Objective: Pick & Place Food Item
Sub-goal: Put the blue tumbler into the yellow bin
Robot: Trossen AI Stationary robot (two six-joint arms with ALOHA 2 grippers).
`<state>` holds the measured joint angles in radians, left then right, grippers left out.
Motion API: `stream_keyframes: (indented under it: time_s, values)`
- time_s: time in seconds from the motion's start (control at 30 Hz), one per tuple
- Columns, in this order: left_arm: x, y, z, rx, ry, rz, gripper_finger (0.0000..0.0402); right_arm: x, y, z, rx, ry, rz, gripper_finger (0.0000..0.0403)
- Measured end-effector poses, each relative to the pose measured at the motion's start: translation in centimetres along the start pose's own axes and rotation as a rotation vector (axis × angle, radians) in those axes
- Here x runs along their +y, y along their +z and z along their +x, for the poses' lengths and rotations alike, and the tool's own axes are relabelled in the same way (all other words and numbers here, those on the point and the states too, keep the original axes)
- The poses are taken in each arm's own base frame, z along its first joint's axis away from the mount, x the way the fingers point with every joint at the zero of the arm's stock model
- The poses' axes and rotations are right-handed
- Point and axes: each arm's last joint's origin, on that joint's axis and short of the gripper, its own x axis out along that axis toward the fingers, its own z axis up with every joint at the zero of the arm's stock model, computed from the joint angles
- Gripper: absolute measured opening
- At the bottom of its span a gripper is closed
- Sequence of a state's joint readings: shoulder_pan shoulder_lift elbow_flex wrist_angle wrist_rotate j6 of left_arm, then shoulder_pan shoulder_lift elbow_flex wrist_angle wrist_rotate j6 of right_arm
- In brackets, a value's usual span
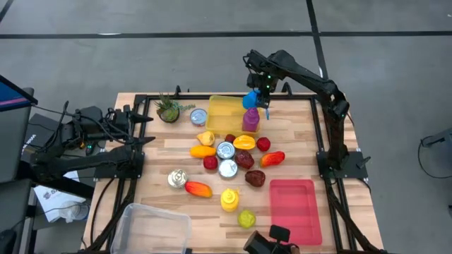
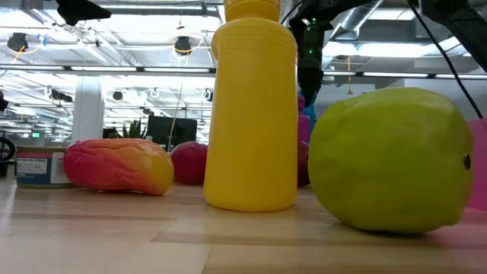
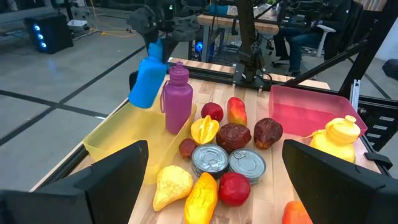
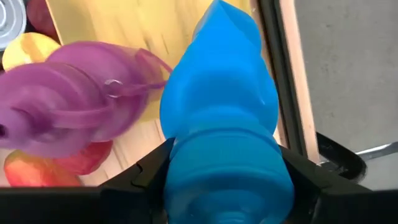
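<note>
Bottle, blue (image 1: pixel 250 99), aloft over yellow tray (image 1: pixel 223 113) beside purple bottle (image 1: pixel 251 119) | right gripper (image 1: pixel 258 95) fingers half-closed around its top | likely light, stiff, slick plastic; grip the narrower waist | left gripper (image 3: pixel 211 186) idle at bench's left edge, fingers wide, empty.

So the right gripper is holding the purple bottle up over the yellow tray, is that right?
Not quite. The right gripper is shut on the blue bottle, held up over the yellow tray. The purple bottle stands beside it, not gripped. The right wrist view shows this best.
</note>
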<state>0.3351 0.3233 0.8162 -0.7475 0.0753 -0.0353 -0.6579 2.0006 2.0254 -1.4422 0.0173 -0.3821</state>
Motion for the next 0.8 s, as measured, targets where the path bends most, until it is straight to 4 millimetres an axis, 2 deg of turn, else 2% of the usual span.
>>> stream_keyframes:
  time_s: [0.23, 0.3, 0.37, 0.47, 0.57, 0.73, 0.8]
  values:
    - [0.0, 0.0, 0.1, 0.003, 0.000, -0.006, 0.0365, 0.1, 0.1, 0.7, -0.012, 0.045, -0.019, 0.0194]
    - [0.0, 0.1, 0.5, 0.020, 0.000, -0.015, 0.0365, 0.1, 0.1, 1.0, -0.012, 0.046, -0.022, 0.0194]
    - [0.1, 0.1, 1.9, 0.021, 0.000, -0.027, 0.0365, 0.2, 0.0, 1.2, -0.003, 0.049, -0.022, 0.0194]
    - [0.4, -0.3, 5.4, 0.024, 0.000, -0.028, 0.0365, 0.2, 0.0, 1.3, 0.001, 0.050, -0.025, 0.0194]
    - [0.8, -0.7, 9.8, 0.047, 0.002, -0.021, 0.0363, 0.2, 0.0, 1.4, -0.003, 0.049, -0.027, 0.0194]
    - [1.5, -1.1, 17.0, 0.101, 0.012, 0.015, 0.0345, 0.2, 0.0, 1.4, -0.002, 0.049, -0.035, 0.0194]
    - [2.1, -1.0, 19.3, 0.116, 0.032, 0.020, 0.0336, 0.2, 0.0, 1.4, -0.003, 0.049, -0.037, 0.0194]
